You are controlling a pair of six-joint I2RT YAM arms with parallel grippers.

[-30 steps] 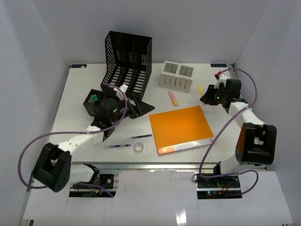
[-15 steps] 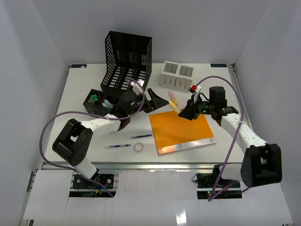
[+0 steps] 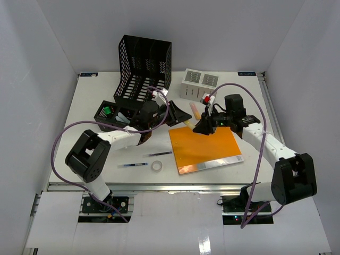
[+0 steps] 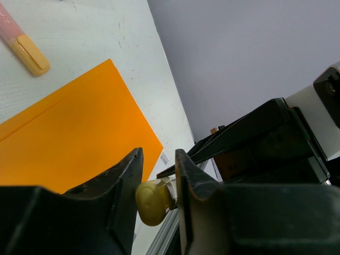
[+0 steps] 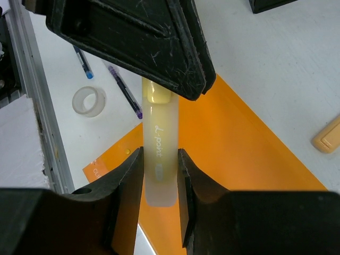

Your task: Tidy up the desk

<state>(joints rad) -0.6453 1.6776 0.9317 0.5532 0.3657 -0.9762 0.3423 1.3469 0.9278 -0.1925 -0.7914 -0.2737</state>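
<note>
Right gripper (image 5: 159,159) pinches a yellow highlighter (image 5: 158,143) mid-barrel while the left gripper (image 4: 158,159), directly opposite, nips its cap end, both over an orange folder (image 3: 204,143) on the white desk (image 3: 85,125) below; light, stiff, slick plastic, it is probably best gripped across the barrel.

Top view looks down from high behind the near edge, far enough to hold the whole bench (image 3: 85,101); left wrist view sits close behind the left fingers (image 4: 125,180), facing low across the orange folder (image 4: 79,133) toward the wall (image 4: 239,53); right wrist view looks steeply down past the right fingers (image 5: 127,175); all three share that folder and the yellow marker (image 5: 158,138).
</note>
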